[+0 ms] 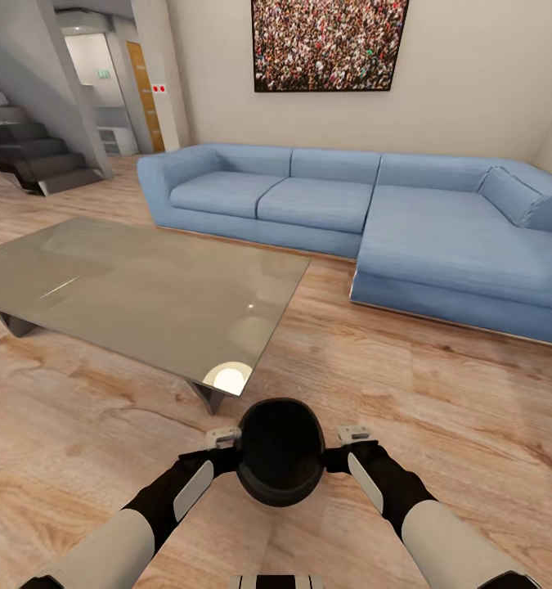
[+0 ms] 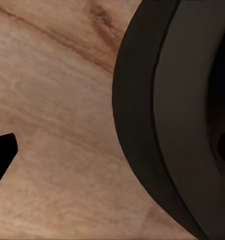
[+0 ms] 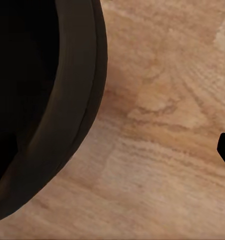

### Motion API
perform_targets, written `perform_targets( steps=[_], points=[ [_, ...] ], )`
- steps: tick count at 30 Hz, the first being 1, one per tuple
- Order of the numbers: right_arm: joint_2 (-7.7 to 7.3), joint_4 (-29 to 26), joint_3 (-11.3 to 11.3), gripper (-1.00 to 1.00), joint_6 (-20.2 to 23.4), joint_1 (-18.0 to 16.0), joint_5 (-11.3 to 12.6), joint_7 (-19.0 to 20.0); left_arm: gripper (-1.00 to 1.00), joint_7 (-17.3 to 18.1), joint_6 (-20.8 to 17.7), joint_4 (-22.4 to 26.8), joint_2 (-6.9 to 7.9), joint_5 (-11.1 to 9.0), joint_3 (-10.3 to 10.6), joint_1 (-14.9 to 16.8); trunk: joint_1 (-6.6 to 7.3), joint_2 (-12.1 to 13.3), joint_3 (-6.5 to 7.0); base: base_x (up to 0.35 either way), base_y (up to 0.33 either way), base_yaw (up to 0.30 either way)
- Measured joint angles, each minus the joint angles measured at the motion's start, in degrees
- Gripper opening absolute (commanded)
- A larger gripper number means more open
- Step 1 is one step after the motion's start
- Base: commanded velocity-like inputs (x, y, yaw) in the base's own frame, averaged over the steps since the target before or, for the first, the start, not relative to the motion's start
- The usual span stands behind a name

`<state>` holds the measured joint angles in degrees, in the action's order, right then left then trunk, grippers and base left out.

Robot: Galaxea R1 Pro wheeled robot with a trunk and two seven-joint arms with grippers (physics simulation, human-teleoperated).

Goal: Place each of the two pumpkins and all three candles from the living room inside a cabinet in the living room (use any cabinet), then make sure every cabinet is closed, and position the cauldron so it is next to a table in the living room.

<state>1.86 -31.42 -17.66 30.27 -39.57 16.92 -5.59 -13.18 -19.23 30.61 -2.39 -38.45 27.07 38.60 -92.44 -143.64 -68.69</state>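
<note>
Black and round, the cauldron (image 1: 280,451) is between my two arms, over the wood floor (image 1: 439,393). My left claw (image 1: 223,440) is at one side of its rim and my right claw (image 1: 354,434) is at the other side. Each claw has the rim between its fingers, but does not pinch it: both claws are wide open. In my left wrist view the dark wall of the pot (image 2: 162,130) is very close, with one finger inside it and one outside. In my right wrist view the pot (image 3: 47,100) is close too.

The glass worktop (image 1: 136,286) is just in front of me. The pot is near its corner. I think I only need to set the pot down beside it.

What could go wrong? If one claw slips, the pot could tip and drop. If I go forward too far, the pot could bump the glass corner. If I put it down too soon, it may not count as next to the worktop.

A big blue sofa (image 1: 406,213) sits behind the worktop. The dark stairs (image 1: 30,155) are cut off at the edge. The bottom of the pot is hidden from me, so I cannot tell if it touches the floor.
</note>
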Motion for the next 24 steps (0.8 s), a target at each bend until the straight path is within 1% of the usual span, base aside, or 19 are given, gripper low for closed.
perform_targets(
  steps=[4, 24],
  points=[
    [-0.01, 0.02, 0.01, 1.00, 0.03, 0.01, -0.24, -0.01, 1.00, -0.05, -0.07, 0.00, -0.05, 0.24, -0.03, 0.00, 0.00, 0.00, 0.00, 0.000, 0.000, 0.000],
    [-0.10, 0.03, 0.09, 1.00, 0.04, 0.01, -0.56, -0.02, 1.00, 0.01, 0.09, 0.85, 0.29, 0.13, -0.08, -0.01, -0.01, 0.00, -0.01, 0.000, 0.000, 0.000]
  ],
)
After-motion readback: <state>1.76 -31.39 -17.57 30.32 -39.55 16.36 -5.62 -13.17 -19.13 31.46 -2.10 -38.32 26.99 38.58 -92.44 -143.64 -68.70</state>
